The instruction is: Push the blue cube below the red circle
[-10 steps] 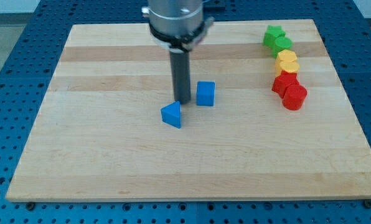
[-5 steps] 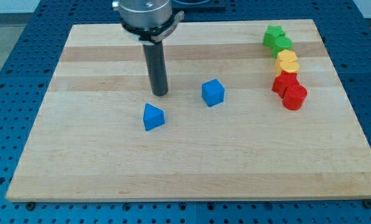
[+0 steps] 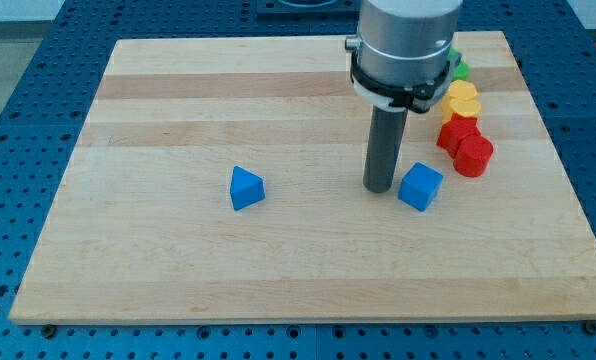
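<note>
The blue cube lies on the wooden board, right of centre, turned a little. My tip rests just left of it, touching or nearly touching its left side. The red circle is up and to the right of the cube, near the board's right edge, with a small gap between them. The rod and its grey collar rise above the tip.
A blue triangular block lies left of centre. A red star-like block touches the red circle. Above them sit a yellow block and a green block, partly hidden by the arm.
My tip swept from the left of the board to the right. The blue cube moved right and down, closer to the red circle. The blue triangle moved a little left, then stayed put.
</note>
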### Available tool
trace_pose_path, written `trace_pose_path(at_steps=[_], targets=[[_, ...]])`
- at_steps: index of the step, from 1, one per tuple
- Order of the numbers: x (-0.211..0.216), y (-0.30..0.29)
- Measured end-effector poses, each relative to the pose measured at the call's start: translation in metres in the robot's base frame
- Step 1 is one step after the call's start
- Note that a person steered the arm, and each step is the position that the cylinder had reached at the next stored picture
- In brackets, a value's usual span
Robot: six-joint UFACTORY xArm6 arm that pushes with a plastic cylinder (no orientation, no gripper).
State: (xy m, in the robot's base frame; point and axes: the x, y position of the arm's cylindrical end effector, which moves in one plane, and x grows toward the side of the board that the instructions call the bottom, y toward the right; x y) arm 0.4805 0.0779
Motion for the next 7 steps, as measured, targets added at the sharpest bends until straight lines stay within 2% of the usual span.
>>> trace_pose_path(at_steps=[2,3,4,5,7], targets=[[0.011,0.076],[0.022,0.073],[0.052,0.081],[0.059,0.120],[0.041,0.116]])
